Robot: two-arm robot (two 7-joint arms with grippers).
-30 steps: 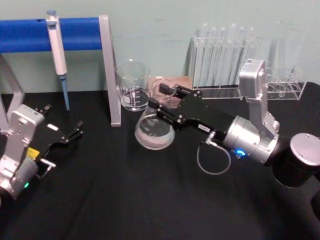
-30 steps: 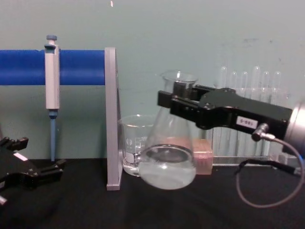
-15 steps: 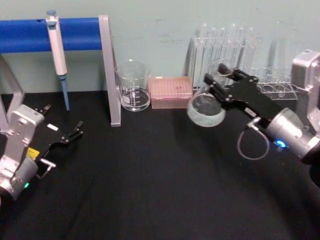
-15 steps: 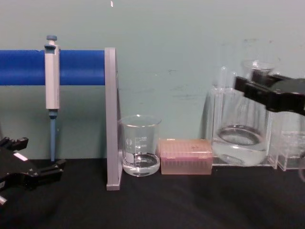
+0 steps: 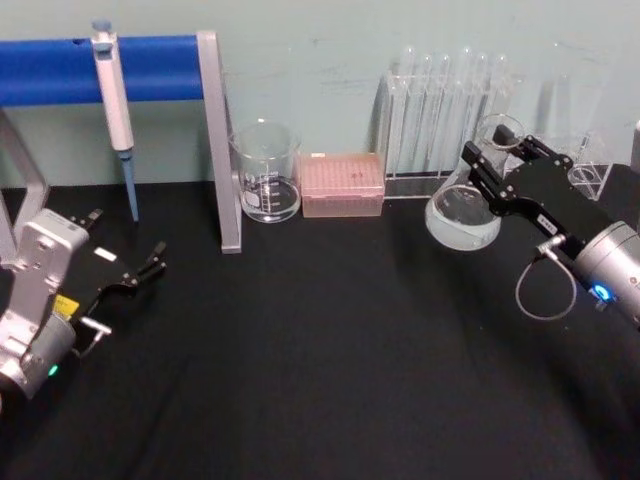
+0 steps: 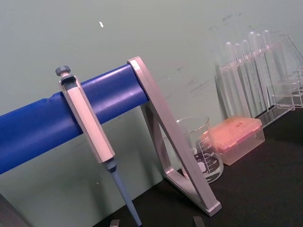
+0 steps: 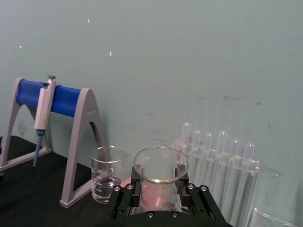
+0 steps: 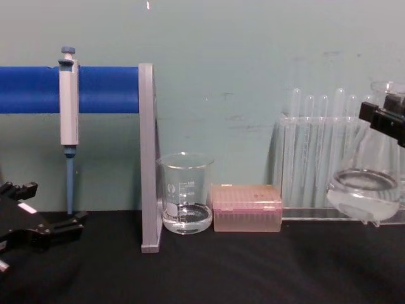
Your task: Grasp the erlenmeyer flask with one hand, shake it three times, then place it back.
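Observation:
The erlenmeyer flask [image 5: 462,214] is clear glass with a little clear liquid in its wide base. It hangs slightly tilted above the black table at the right, in front of the test tube rack [image 5: 445,100]. My right gripper [image 5: 497,158] is shut on its neck; the black hand with its silver plug and looped cable reaches in from the right. In the chest view the flask [image 8: 368,190] is at the right edge under the gripper [image 8: 385,119]. The right wrist view looks down on the flask's rim [image 7: 160,166]. My left gripper [image 5: 140,270] rests open at the left.
A glass beaker [image 5: 266,172] and a pink tip box [image 5: 343,184] stand by the back wall. A blue bar stand [image 5: 218,140] holds a pipette [image 5: 115,100] at the left. A second clear rack [image 5: 580,160] stands at the far right.
The right gripper has carried the flask rightward, from beside the beaker at the centre to in front of the test tubes at the right. The left arm has not moved.

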